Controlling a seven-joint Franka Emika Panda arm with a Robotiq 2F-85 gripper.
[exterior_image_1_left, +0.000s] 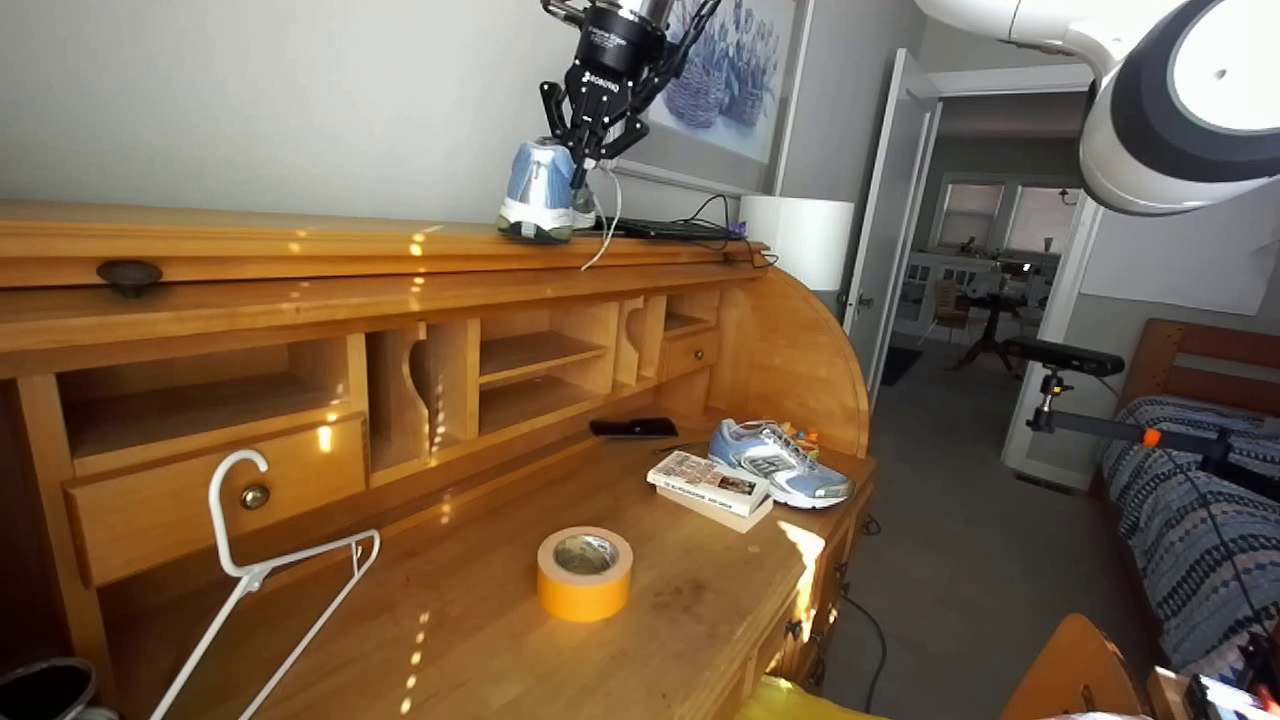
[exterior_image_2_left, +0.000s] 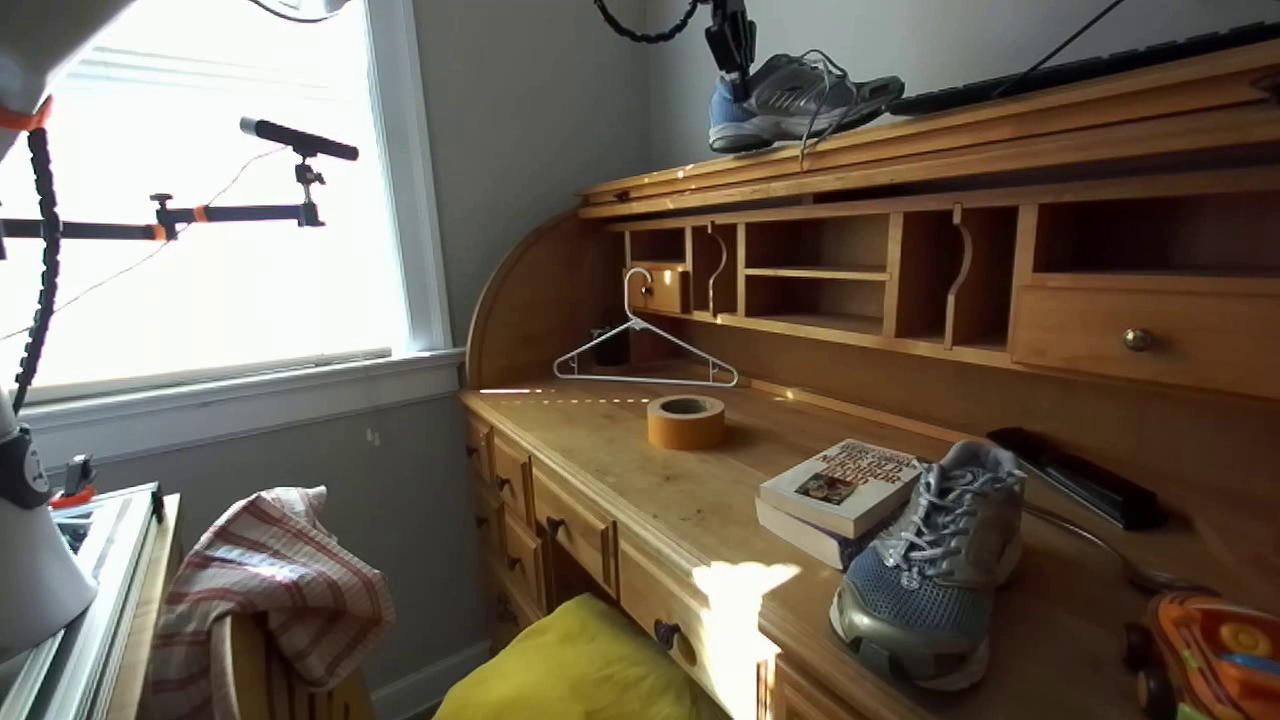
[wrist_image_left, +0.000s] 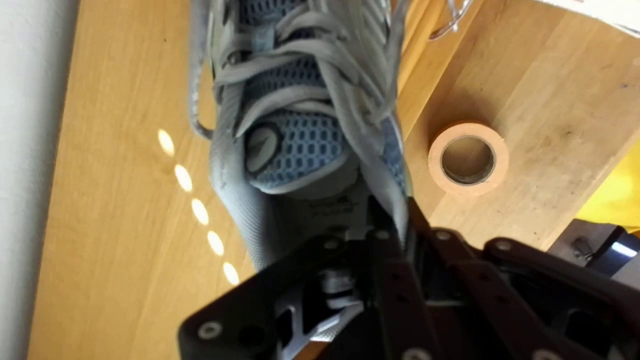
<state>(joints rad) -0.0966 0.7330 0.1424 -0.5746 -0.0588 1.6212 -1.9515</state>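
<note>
The nearly closed, black two-fingered gripper (exterior_image_1_left: 583, 174) is pinching a blue-and-silver mesh sneaker (exterior_image_1_left: 538, 192) atop a brown wooden desk (exterior_image_1_left: 490, 575).

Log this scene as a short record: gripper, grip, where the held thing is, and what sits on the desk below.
Gripper: black gripper, jaws closed
Held: upper sneaker, pinched at its collar
Laces: a loose one hangs down from it
Held thing's place: at the top of the roll-top desk; whether it rests there is hard to tell
Second shoe: lower sneaker, on the writing surface
Beside that shoe: two stacked books
Also there: orange tape roll; white hanger, hook up
</note>
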